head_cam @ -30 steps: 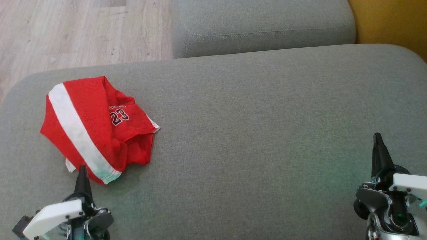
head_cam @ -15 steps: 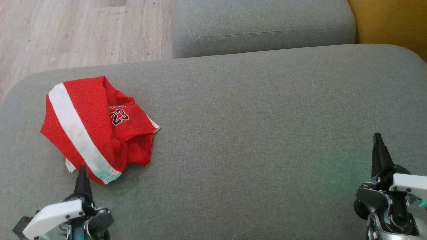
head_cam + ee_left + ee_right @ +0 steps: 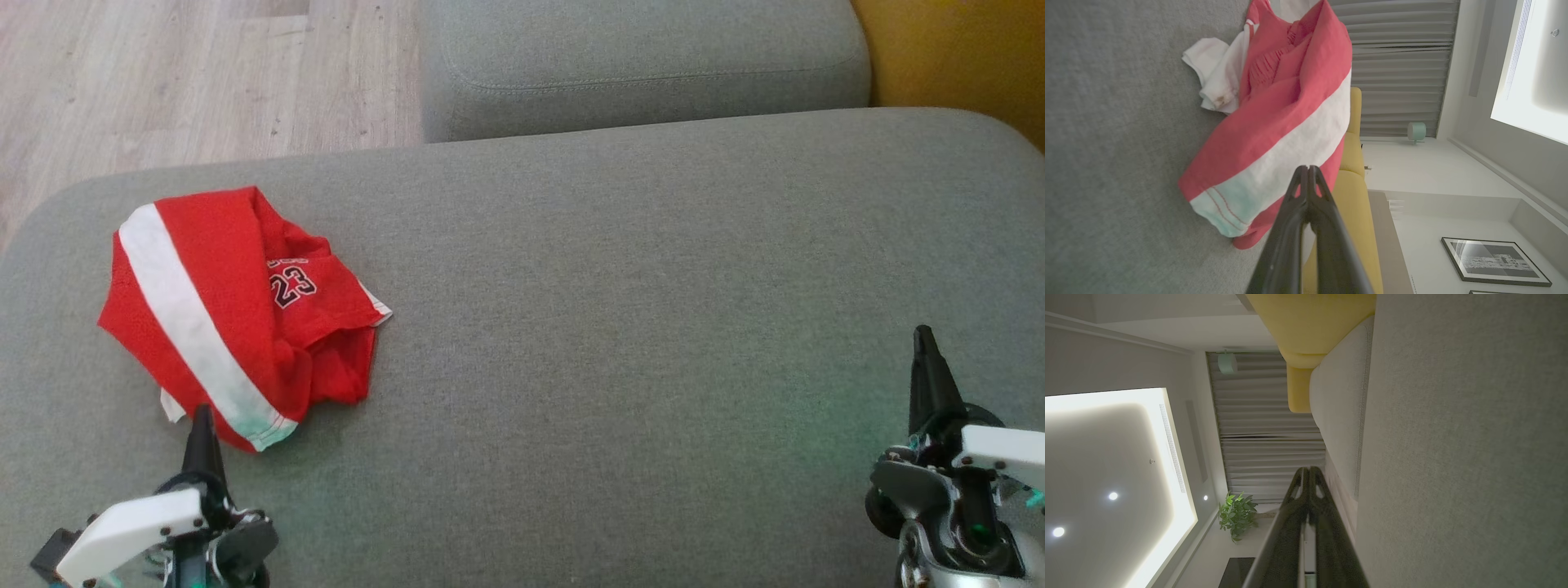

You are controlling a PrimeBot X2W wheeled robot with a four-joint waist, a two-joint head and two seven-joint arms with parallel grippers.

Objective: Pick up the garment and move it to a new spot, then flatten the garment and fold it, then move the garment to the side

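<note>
A crumpled red garment (image 3: 237,310) with a broad white stripe and the number 23 lies on the left part of the grey sofa cushion (image 3: 620,327). My left gripper (image 3: 201,412) sits just in front of its near hem, shut, with nothing held. In the left wrist view the garment (image 3: 1278,122) rises right ahead of the closed fingertips of the left gripper (image 3: 1307,168). My right gripper (image 3: 922,333) rests far to the right above bare cushion, also shut and empty. In the right wrist view its own gripper (image 3: 1308,469) has its fingers pressed together.
A second grey cushion (image 3: 645,65) lies beyond the main one. Wood floor (image 3: 163,73) runs past the far left edge, and yellow upholstery (image 3: 955,57) stands at the far right. The cushion's middle and right are bare fabric.
</note>
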